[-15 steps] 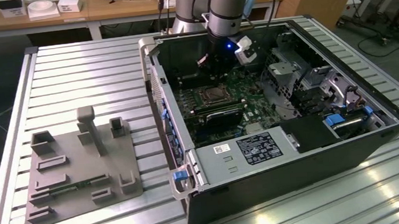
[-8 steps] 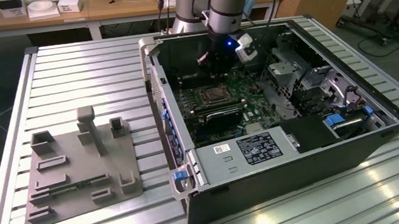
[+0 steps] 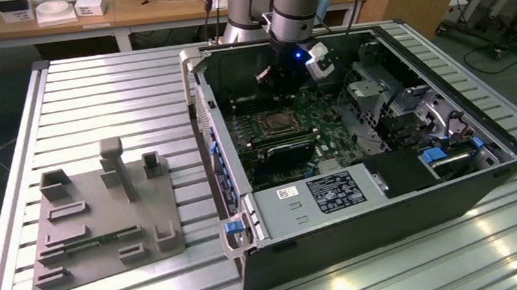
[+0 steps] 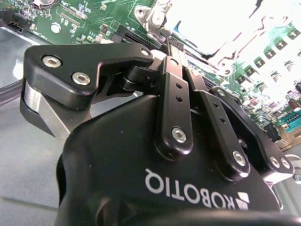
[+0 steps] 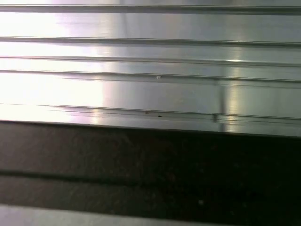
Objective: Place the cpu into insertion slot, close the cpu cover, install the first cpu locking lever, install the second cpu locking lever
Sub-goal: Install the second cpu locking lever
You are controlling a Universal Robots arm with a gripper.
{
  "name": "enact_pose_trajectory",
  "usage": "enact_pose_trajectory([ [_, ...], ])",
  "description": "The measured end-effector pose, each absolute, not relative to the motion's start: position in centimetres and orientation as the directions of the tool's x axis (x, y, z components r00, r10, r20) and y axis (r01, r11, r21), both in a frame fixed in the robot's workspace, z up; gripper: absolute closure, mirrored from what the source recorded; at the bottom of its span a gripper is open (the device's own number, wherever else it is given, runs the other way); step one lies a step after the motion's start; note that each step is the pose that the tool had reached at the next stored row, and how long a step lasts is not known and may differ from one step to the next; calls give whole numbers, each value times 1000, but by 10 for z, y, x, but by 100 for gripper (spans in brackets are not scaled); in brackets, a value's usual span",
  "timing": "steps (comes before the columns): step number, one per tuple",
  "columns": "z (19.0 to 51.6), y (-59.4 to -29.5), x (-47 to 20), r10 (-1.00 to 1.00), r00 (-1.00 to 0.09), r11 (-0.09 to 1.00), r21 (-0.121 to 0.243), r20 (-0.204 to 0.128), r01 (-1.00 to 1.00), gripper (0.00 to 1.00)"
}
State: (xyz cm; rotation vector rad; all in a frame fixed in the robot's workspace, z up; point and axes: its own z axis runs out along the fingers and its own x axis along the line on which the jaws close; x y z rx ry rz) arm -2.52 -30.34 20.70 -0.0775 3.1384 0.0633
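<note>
My gripper hangs inside the open computer case, just behind the insertion slot on the green circuit board. In the second wrist view the gripper has its two black fingers pressed together, shut, with nothing visible between them, and its tip is close to the silvery rim of the insertion slot, which is washed out by glare. The cpu cover looks to lie flat over the slot. I cannot tell the cpu from the socket's middle. The locking levers are too small to make out.
The black case lies open on a slatted aluminium table, whose slats also appear in the first wrist view. A grey fixture block sits on the exterior view's left. Drive bays and cables crowd the case's right side.
</note>
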Motion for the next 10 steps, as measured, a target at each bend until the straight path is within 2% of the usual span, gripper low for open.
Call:
enact_pose_trajectory([
  [10, 207, -310, -25, -49, -999, 998, 40, -3, -49, 89],
])
